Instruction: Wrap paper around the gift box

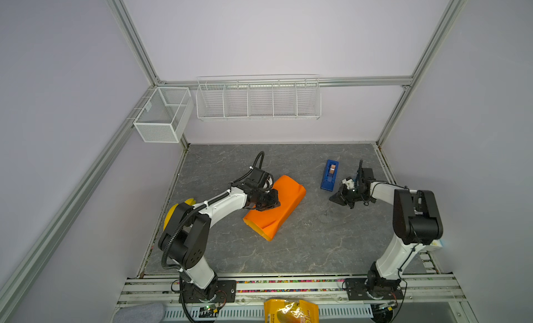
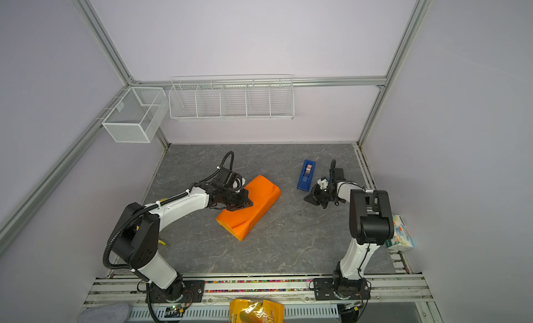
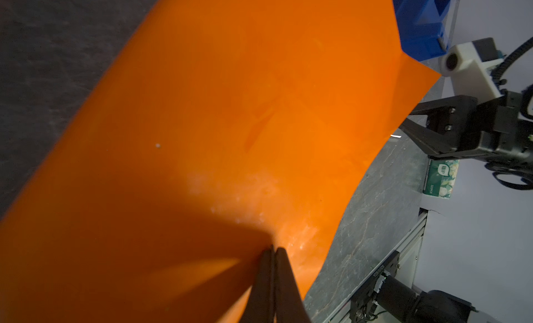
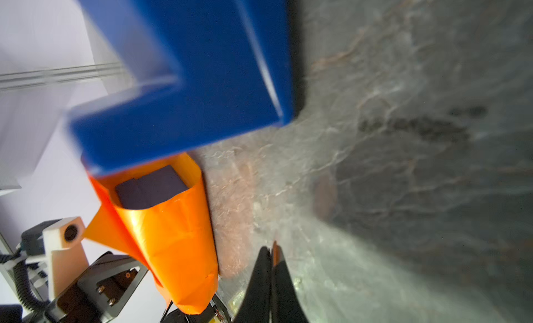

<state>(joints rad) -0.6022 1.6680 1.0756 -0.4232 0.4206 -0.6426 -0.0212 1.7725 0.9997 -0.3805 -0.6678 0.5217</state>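
The orange paper [image 1: 284,203] [image 2: 259,204] lies mid-table, rolled into a loose tube. In the right wrist view the dark gift box [image 4: 150,188] shows inside the paper's [image 4: 173,235] open end. My left gripper [image 1: 271,203] [image 2: 246,203] [image 3: 273,248] is shut, its tips pressed down on top of the paper [image 3: 230,105]. My right gripper [image 1: 331,199] [image 2: 306,200] [image 4: 272,246] hovers low over the table beside the near end of the blue tape dispenser [image 1: 329,175] [image 4: 187,76]. It is shut, with a small brownish strip pinched at its tips.
White wire baskets [image 1: 258,99] and a mesh bin [image 1: 163,113] hang on the back walls. A yellow snack bag [image 1: 291,310] lies at the front rail. A tissue box [image 2: 401,233] sits behind the right arm. Yellow bananas [image 1: 176,212] peek out behind the left arm.
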